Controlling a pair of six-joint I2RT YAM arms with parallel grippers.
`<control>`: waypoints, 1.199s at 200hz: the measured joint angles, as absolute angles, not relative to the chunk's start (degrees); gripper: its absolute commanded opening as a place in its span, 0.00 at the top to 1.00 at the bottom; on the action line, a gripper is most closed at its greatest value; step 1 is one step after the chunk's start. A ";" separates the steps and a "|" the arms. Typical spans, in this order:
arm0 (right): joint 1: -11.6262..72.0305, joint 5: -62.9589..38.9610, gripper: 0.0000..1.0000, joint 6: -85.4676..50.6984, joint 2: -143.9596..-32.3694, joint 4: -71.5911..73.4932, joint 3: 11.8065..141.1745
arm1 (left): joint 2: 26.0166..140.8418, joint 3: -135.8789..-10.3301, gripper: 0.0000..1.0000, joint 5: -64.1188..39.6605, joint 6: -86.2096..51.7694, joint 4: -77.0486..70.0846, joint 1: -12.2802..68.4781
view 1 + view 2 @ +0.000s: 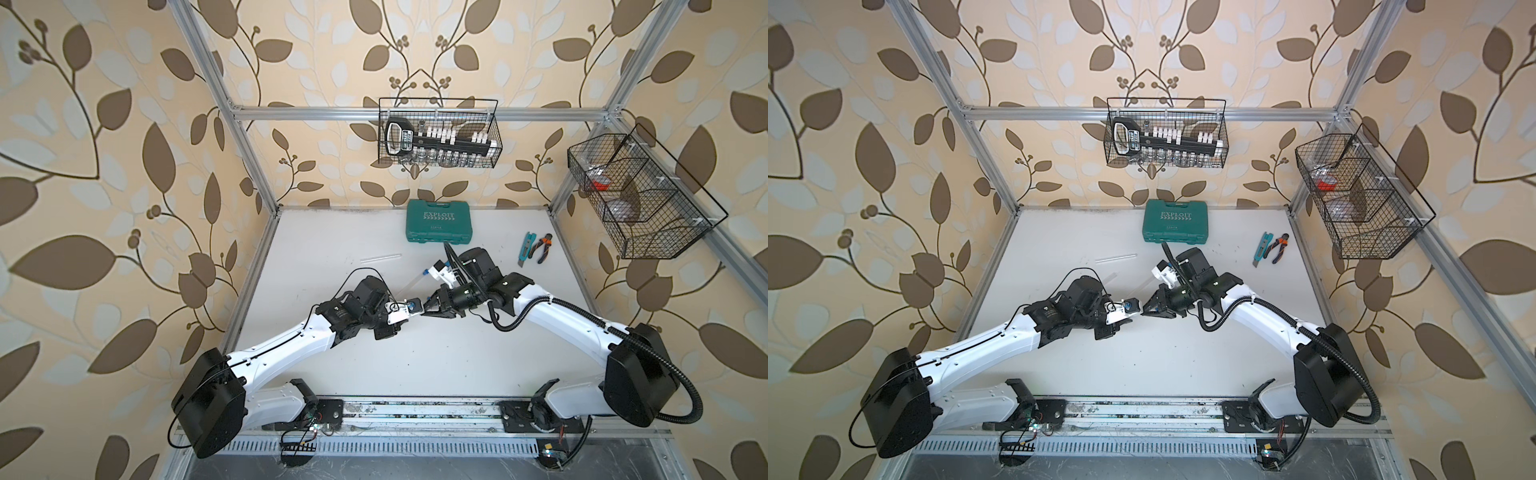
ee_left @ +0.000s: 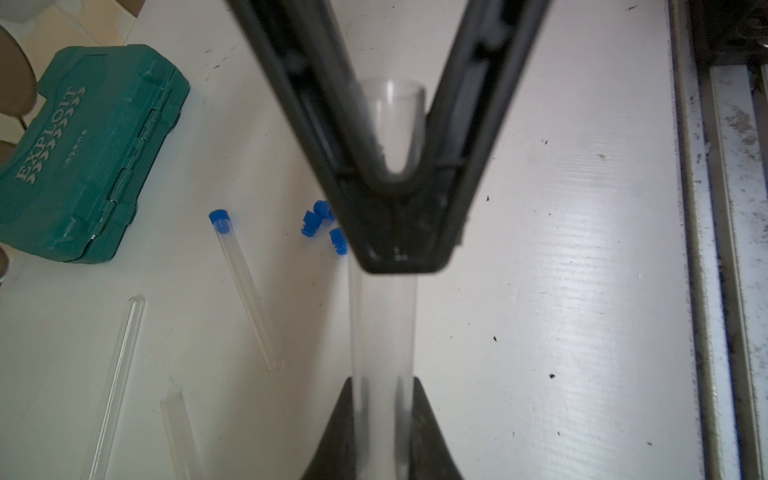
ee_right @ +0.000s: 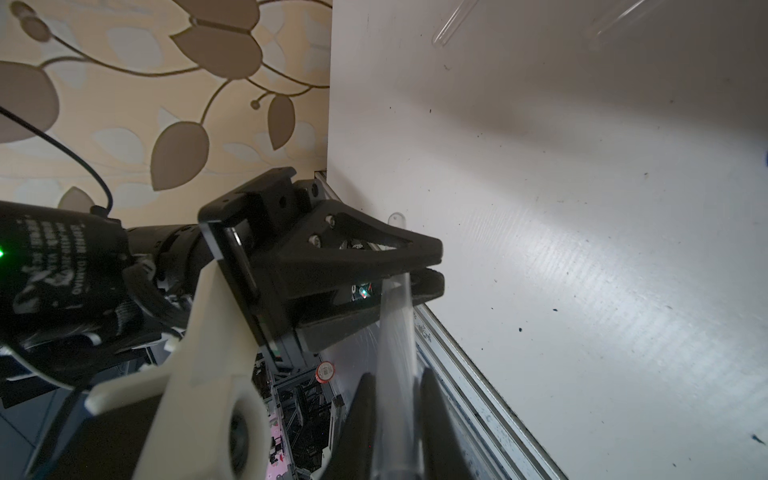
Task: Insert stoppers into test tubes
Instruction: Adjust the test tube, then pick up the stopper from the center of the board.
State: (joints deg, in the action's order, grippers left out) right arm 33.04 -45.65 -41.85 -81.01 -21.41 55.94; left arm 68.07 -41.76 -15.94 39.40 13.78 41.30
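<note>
A slim clear test tube (image 2: 384, 324) spans between the left pincer (image 2: 380, 382) and right pincer (image 2: 401, 259), both clenched on it above the speckled white tabletop (image 2: 561, 270). Three loose bright blue plastic stoppers (image 2: 309, 226), one stoppered tube (image 2: 245, 291) and two bare tubes (image 2: 116, 374) lie nearby on the tabletop. Beige leaf-patterned wallpaper (image 1: 124, 166) lines the walls behind the aluminium frame (image 1: 415, 111).

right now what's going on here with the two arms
Both arms meet over the middle of the table. The left gripper and right gripper are each shut on the same clear tube, and no stopper shows in it. On the table lie one plugged tube with a blue cap in its end, three loose blue stoppers near it, and two more empty tubes.
</note>
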 measured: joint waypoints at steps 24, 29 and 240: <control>33.06 -45.69 0.90 -41.95 -81.01 -21.32 55.94 | 67.64 -41.54 0.93 -15.97 39.33 13.80 41.30; 33.08 -45.71 0.88 -41.95 -81.01 -21.30 55.94 | 67.55 -41.52 0.94 -15.97 39.33 13.85 41.30; 27.27 -22.57 0.44 38.04 -73.12 -21.37 47.05 | 60.12 -33.43 1.00 -5.54 18.57 5.02 28.14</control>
State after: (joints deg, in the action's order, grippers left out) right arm 27.27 -22.57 38.04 -73.12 -21.37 47.05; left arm 60.12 -33.43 -5.54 18.57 5.02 28.14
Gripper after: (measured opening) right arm 0.568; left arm 0.162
